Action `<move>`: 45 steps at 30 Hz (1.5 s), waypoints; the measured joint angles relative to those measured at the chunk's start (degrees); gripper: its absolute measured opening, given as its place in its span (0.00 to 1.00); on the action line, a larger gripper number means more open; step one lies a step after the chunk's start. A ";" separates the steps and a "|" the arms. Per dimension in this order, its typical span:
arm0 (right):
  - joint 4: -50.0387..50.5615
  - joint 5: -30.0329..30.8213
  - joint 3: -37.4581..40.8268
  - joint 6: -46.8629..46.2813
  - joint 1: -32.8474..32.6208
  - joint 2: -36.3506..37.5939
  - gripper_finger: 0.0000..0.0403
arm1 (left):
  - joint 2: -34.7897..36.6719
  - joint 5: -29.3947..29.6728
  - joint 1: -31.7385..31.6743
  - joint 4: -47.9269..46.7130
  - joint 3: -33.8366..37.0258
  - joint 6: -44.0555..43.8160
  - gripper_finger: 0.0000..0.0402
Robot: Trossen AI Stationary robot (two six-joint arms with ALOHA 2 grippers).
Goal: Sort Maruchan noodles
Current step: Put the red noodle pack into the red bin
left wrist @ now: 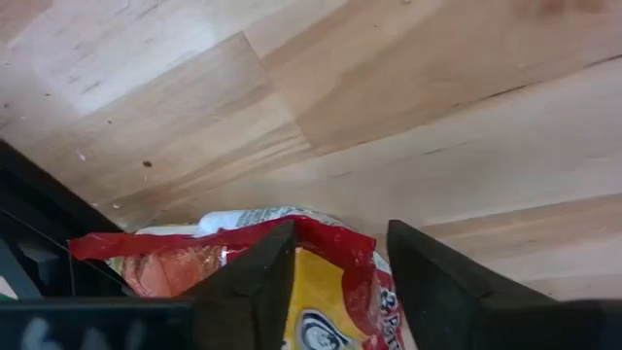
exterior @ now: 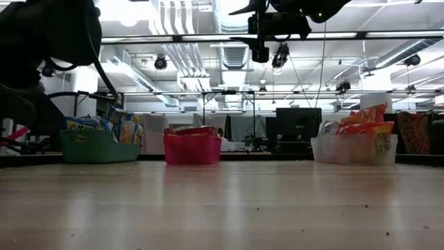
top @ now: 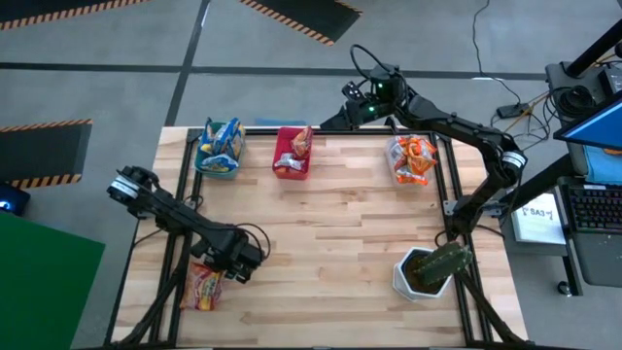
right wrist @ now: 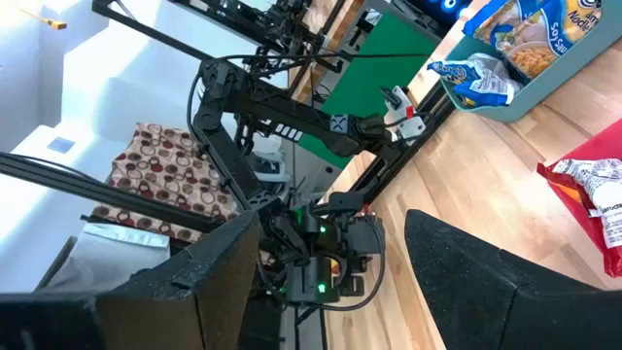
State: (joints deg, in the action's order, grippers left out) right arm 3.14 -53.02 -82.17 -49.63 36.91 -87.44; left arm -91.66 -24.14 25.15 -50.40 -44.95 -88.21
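I have the left pincer [top: 225, 272] low at the surface's [top: 330, 253] near-left corner, its fingers straddling a red-and-yellow noodle packet [left wrist: 321, 292] (parted, not clamped). My right pincer [top: 362, 97] hangs wide beyond the far edge, behind the pink bin [top: 292, 156].

You get bright, even light from overhead fixtures [exterior: 161, 62] at twelve o'clock in the low view — the ceiling blows out to glare there. The table [exterior: 222, 208] reflects a pale sheen, and the near wood blurs — arms read as silhouettes. Shadows under the bins are soft.
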 joint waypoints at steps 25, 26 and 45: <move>0.02 -1.43 0.00 -1.53 -0.01 0.04 0.58 | 0.68 19.62 -18.09 -5.82 -17.42 46.01 0.00; 0.02 -1.43 0.00 -1.90 -0.10 0.05 0.58 | 0.68 21.80 -19.30 -5.15 -18.74 49.68 0.00; 17.89 -0.97 0.00 2.28 -6.95 0.60 0.57 | 2.23 34.78 -32.48 -0.47 -40.01 93.38 0.00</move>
State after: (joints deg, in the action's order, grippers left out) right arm 21.03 -54.00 -82.17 -47.34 29.96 -86.84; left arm -89.43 10.64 -7.33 -50.86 -84.96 5.17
